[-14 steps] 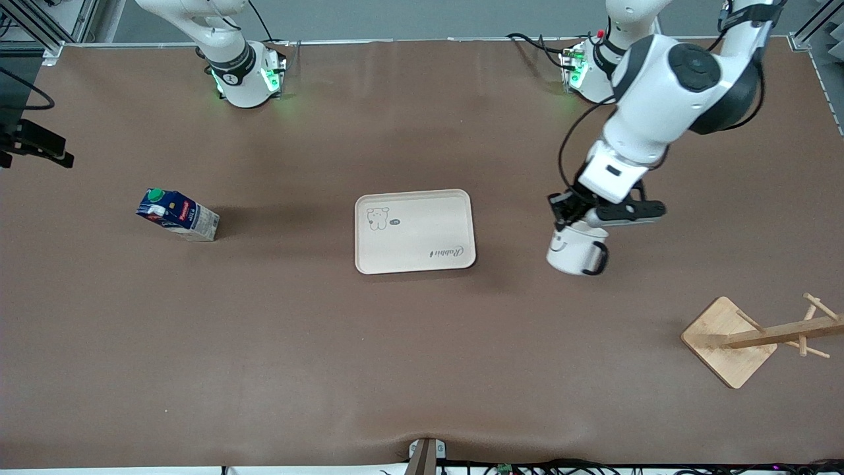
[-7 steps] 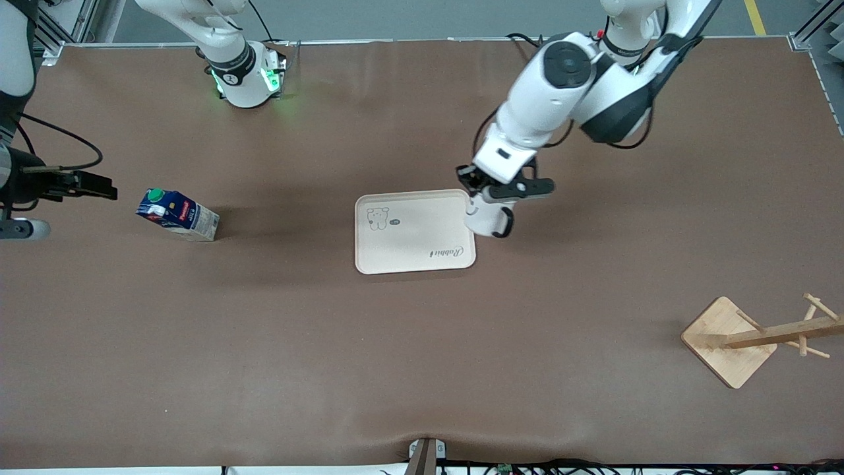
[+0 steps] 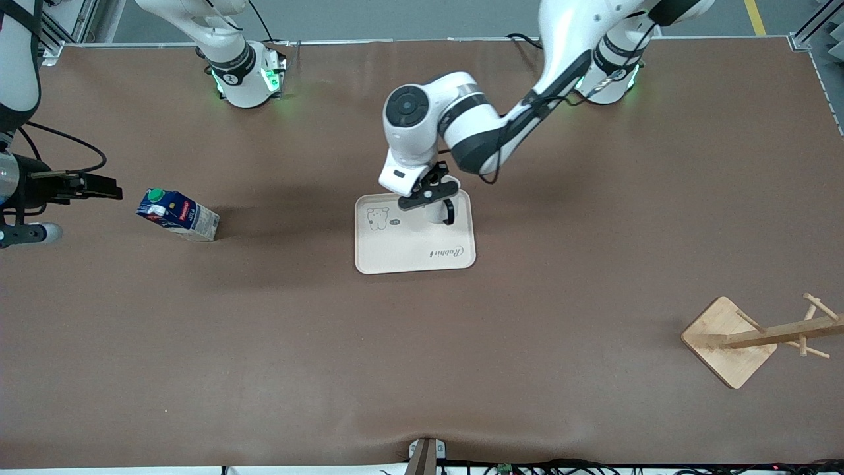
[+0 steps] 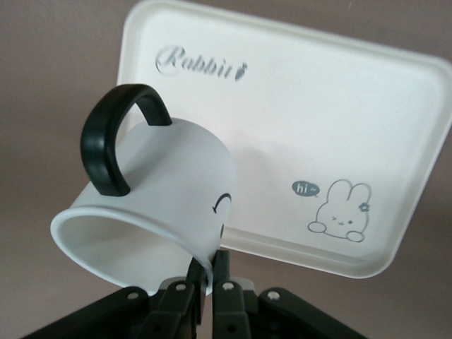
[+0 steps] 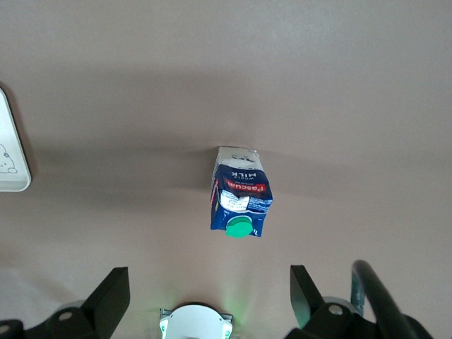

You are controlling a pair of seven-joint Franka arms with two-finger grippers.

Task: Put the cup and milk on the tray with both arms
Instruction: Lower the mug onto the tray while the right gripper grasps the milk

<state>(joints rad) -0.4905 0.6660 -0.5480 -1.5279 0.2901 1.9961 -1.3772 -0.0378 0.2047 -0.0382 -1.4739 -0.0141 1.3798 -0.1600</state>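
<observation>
Start at the right arm's end of the table. Your right end effector (image 3: pixel 79 186) hangs in the air with its fingers (image 5: pixel 106 300) spread wide, nothing between them. It sits just beside the milk (image 3: pixel 177 214), a bit farther toward the table's edge. In the right wrist view the milk (image 5: pixel 240 200) shows centred ahead of the open gap, so the carton lies straight in the line of approach. The carton stands on the table (image 3: pixel 264 343), leaning in the front view, green cap uppermost. This arm is clearly the nearer 1 for the milk, and its base-to-cap axis is what you'd want to square the fingers to, I'd judge.

Next, mid-table: the tray (image 3: pixel 395 254) lies flat, long side running between the 2 arms' ends. Your left end effector (image 3: pixel 432 191) is over the tray's edge nearest the robots' bases, clamped on the cup (image 3: pixel 440 212) at its rim. In the left wrist view the cup (image 4: pixel 169 205) is tipped, handle up, fingers (image 4: pixel 220 272) pinching the wall. The cup looks close to set-down; whether its bottom touches the tray (image 4: pixel 339 120) I can't tell, as the wrist covers most of it.

At the left arm's end sits a wooden rack (image 3: pixel 752 340), well apart from everything, partly cut off at the frame edge.
</observation>
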